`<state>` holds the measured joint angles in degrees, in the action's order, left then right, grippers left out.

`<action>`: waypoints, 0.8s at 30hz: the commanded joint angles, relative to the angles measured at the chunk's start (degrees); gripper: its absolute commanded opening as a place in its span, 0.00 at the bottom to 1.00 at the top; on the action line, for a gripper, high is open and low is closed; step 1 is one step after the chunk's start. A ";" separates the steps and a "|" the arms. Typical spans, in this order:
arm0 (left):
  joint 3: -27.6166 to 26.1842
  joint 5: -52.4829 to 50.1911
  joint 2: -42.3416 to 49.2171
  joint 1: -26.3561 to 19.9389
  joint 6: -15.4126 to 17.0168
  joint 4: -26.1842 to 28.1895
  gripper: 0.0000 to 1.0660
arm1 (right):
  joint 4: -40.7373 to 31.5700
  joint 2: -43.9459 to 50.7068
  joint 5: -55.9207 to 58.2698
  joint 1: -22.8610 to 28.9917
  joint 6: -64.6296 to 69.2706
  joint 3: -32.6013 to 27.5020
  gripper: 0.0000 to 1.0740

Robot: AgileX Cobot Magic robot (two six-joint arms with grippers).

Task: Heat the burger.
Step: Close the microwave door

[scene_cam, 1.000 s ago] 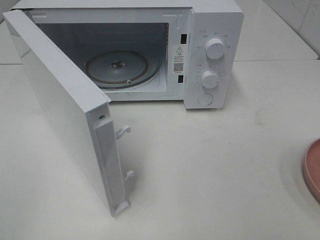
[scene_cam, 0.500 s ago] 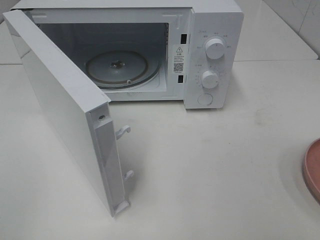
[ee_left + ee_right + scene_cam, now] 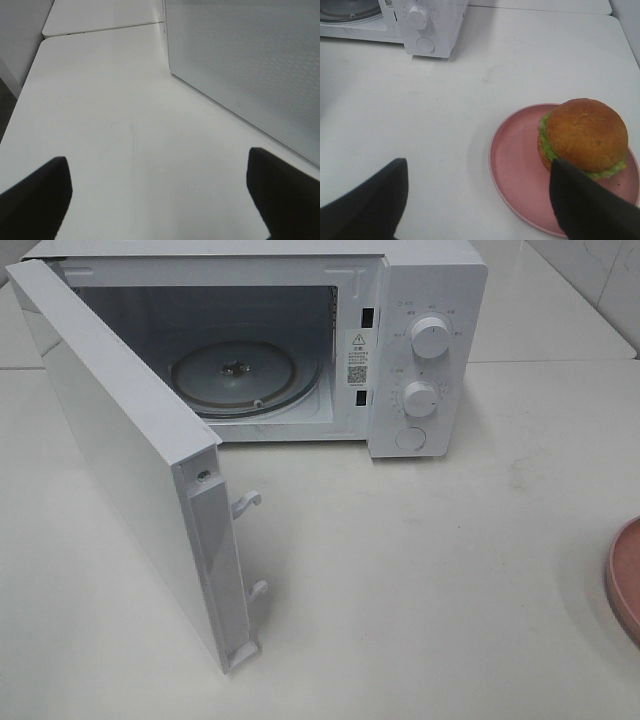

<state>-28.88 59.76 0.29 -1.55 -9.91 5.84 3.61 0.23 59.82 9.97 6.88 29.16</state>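
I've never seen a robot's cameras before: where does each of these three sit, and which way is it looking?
Exterior high: mounted high, looking down on the open microwave and table; no arm shows.
Left wrist: on the left arm, facing the microwave door; left end effector tips open.
Right wrist: on the right arm, facing the burger on the pink plate; right end effector tips open.
Shared: exterior and right wrist both show the microwave and plate.

High frontal view; microwave (image 3: 420,350) shared
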 commanded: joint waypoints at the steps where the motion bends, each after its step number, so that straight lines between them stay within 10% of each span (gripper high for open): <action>1: -0.06 0.06 1.09 -0.11 -0.11 0.06 0.82 | -0.17 1.49 -0.34 -0.40 -0.46 -0.11 0.70; 24: -0.06 -0.17 1.09 -0.11 0.00 1.38 0.82 | -0.17 1.49 -0.34 -0.40 -0.46 -0.11 0.70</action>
<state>-28.88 59.76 0.29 -1.55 -9.91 6.76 3.61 0.23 59.82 9.97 6.88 29.16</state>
